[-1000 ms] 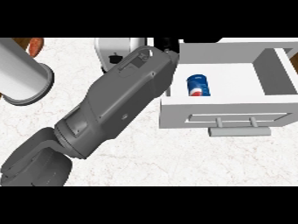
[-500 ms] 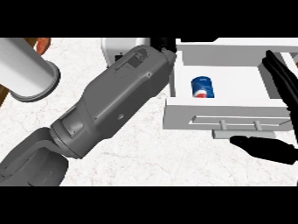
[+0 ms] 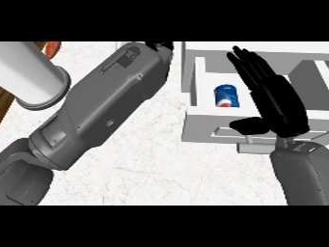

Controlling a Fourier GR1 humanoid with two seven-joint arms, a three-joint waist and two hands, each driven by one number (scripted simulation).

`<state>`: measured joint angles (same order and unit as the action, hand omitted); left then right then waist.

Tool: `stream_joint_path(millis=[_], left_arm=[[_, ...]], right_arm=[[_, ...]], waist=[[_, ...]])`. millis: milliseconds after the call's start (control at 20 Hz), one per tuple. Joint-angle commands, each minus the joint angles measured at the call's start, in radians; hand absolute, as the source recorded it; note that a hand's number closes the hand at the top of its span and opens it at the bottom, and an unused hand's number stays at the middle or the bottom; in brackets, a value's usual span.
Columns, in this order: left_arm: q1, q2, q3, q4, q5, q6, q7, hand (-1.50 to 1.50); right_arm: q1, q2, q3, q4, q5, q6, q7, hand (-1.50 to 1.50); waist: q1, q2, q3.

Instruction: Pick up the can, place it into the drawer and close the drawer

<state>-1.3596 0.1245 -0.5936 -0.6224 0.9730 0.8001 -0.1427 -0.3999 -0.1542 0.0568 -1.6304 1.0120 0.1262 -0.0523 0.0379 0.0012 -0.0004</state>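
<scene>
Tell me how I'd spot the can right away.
Find the white drawer standing open at the counter's right side. Inside, near its front left corner, lies the can, just left of the right hand. It is the only blue thing there, with a red and white band.

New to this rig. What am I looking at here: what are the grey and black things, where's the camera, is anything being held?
There is one view, taken from the robot's head and looking steeply down at a white marble counter. The two grey shapes are the robot's forearms, entering from the lower edge. Each ends in a black hand.

The right hand is open, fingers straight, and shows above the open white drawer. It holds nothing. A blue can lies inside the drawer, so the placing looks done and the closing is left.

The left forearm stretches diagonally toward the counter's far side. Only the base of the left hand shows at the top, so I cannot tell its state.

At the upper left stands a large white cylinder, with something orange partly showing behind it.
</scene>
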Motion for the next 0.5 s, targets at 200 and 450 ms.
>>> stream_joint_path(millis=[200, 450], left_arm=[[0.080, 0.081, -0.014, -0.140, -0.049, 0.046, 0.073, -1.50], [0.101, 0.140, -0.006, -0.196, -0.079, 0.057, 0.111, -1.50]], right_arm=[[-0.199, 0.009, -0.036, 0.435, 0.122, -0.194, -0.042, -1.50], [-0.274, 0.025, -0.054, 0.683, 0.187, -0.353, -0.065, -1.50]], waist=[[0.006, 0.000, 0.001], [0.002, 0.003, 0.001]])
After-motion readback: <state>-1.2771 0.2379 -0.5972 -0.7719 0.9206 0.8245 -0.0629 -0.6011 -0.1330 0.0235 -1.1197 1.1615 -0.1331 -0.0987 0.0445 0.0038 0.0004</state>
